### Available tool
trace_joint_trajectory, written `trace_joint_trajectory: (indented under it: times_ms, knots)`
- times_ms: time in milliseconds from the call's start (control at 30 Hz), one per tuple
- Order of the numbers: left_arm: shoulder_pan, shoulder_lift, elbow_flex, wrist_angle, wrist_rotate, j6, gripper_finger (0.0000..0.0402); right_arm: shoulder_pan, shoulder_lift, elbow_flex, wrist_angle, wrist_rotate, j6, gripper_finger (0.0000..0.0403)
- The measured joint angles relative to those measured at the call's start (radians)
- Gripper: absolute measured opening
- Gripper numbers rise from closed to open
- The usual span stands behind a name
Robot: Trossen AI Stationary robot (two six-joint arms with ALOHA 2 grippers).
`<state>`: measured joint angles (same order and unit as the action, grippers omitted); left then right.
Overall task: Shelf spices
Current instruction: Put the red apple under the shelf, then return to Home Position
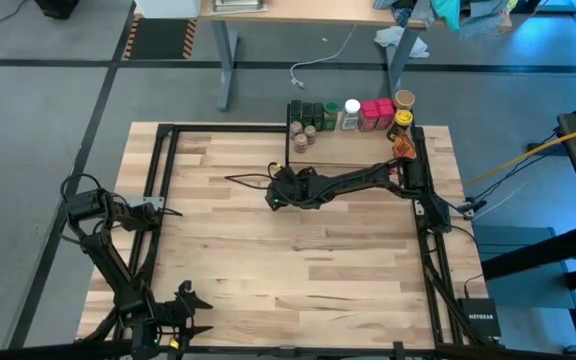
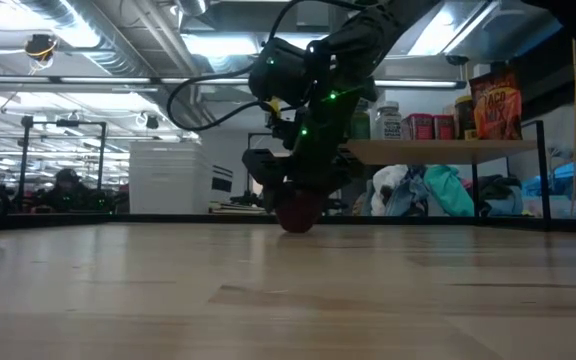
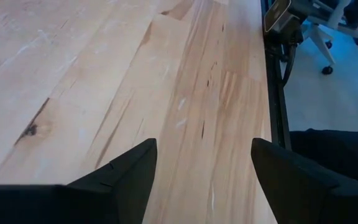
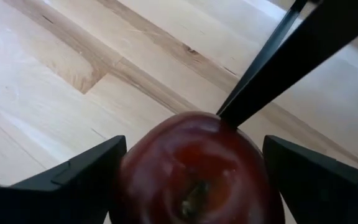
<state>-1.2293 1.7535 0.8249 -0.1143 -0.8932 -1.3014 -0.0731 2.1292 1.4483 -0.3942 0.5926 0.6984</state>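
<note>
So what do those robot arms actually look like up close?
Both are dark, jointed and slim. The right arm trails black cables and shows small green lights in the low view. Each tool, left tool and right tool, ends in two flat, black, wedge-shaped fingers.

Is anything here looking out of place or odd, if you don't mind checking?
Yes: the right hand straddles a dark red apple on the tabletop, though the shelf holds only spices.
</note>
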Motion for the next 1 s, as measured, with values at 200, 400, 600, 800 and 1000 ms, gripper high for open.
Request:
trace_joint_trajectory:
  times_ms: [200, 400, 600, 800, 1000]
  knots:
    - [0.000, 0.000, 0.000, 0.000, 0.000, 0.000, 0.0255, 0.000, 0.000, 0.012, -0.001, 0.017, -0.003, 0.0383]
    - [0.000, 0.000, 0.000, 0.000, 0.000, 0.000, 0.0255, 0.004, 0.002, 0.076, -0.020, 0.014, -0.051, 0.0383]
    - [0.000, 0.000, 0.000, 0.000, 0.010, -0.006, 0.0255, 0.002, 0.002, 0.143, -0.110, 0.019, -0.056, 0.0383]
    - [0.000, 0.000, 0.000, 0.000, 0.010, -0.008, 0.0255, 0.046, 0.002, 0.219, -0.231, 0.059, -0.082, 0.0383]
    - [0.000, 0.000, 0.000, 0.000, 0.010, -0.008, 0.0255, 0.154, 0.000, 0.347, -0.428, 0.139, -0.079, 0.0383]
